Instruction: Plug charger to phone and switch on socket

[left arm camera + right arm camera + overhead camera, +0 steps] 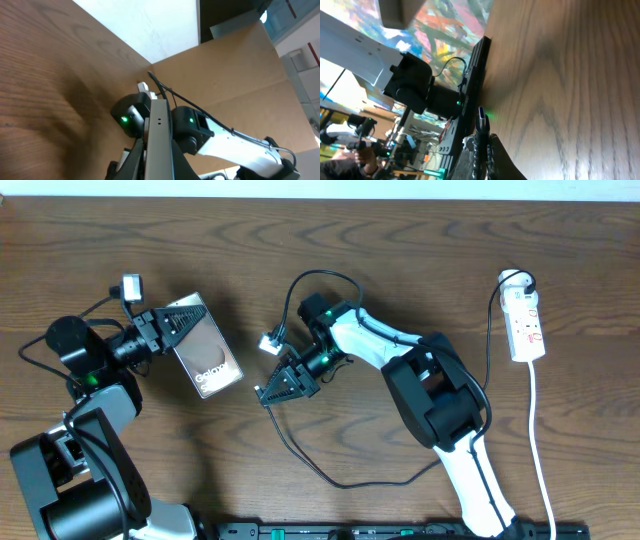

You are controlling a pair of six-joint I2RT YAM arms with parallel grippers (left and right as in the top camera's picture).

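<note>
Right gripper (266, 393): fingers clamped on the charger (480, 117) plug tip. Phone (208, 355) lies near, at 10 o'clock, long axis 11-to-5, pinched edge-on by the left gripper (172, 322). Socket (527, 325) is well apart, toward 3 o'clock.

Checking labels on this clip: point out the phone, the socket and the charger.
phone (208, 352): overhead view, on its back face.
socket (527, 328): overhead view, on its white body.
charger (481, 119): right wrist view, on its plug tip.
</note>
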